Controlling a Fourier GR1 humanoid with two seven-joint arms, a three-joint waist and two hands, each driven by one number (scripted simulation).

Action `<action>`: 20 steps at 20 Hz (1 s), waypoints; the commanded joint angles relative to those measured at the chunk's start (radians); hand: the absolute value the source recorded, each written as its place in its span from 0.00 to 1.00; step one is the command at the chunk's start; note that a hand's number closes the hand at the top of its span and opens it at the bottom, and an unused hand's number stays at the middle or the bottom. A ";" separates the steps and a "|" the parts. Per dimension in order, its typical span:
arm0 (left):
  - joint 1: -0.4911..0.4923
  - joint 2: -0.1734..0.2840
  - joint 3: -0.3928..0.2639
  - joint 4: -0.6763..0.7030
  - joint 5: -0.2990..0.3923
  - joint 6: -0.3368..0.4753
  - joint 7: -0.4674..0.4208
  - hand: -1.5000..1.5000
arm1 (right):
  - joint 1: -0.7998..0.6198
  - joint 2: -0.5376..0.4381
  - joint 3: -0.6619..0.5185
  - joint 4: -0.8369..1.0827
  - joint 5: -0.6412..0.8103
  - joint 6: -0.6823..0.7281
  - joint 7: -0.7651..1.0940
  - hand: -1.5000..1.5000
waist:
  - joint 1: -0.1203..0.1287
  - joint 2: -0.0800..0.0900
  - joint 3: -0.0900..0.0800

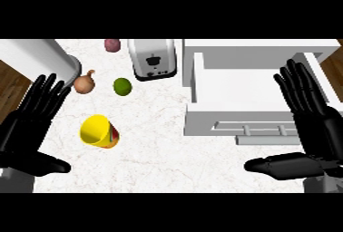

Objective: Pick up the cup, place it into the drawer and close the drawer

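White marble counter [154, 136] is filling most of the view, w/ brown wood floor showing at far left & top right. A yellow cup [99, 131] is standing upright at left-centre, mouth facing up, touching neither hand. Beyond it a green lime [122, 86] and a brown onion [84, 84] are sitting near each other, apart; a reddish potato [112, 45] is sitting further back, beside a silver toaster [154, 59]. A white drawer [248, 95] is standing open at right, inside looking bare, handle at its near front. Top left, a white rounded thing, can't tell what.

Left hand [30, 129] is resting at the left edge, fingers straight & spread, thumb sticking out right, grasping nothing; cup is standing just right of it. Right hand [315, 122] is showing over the drawer's right side, fingers straight, thumb pointing left, also released.
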State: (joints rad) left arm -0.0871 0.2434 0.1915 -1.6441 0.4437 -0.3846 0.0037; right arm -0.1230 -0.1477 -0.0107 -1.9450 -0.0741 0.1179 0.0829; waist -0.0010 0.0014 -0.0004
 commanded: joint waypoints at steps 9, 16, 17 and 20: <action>-0.035 0.034 0.043 0.436 -0.191 -0.084 -0.268 0.00 | -0.100 -0.041 -0.075 0.005 -0.047 0.034 0.059 0.00 | -0.004 0.000 0.000; -0.151 0.055 0.050 0.753 -0.304 -0.080 -0.453 0.00 | -0.132 -0.025 -0.080 0.063 -0.033 0.033 0.018 0.00 | -0.005 0.001 0.000; -0.228 0.064 0.060 0.850 -0.315 -0.079 -0.490 0.00 | -0.109 -0.030 -0.069 0.059 -0.014 0.041 0.006 0.00 | -0.009 0.001 -0.001; -0.188 0.054 0.031 0.928 -0.395 -0.060 -0.627 0.00 | -0.105 -0.040 -0.102 0.088 -0.043 0.064 -0.025 0.00 | -0.008 0.001 0.000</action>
State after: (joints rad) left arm -0.2454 0.2976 0.2364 -0.8695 0.1272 -0.4587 -0.4839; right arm -0.2323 -0.1619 -0.0700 -1.8759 -0.0794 0.1458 0.0798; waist -0.0064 0.0020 -0.0009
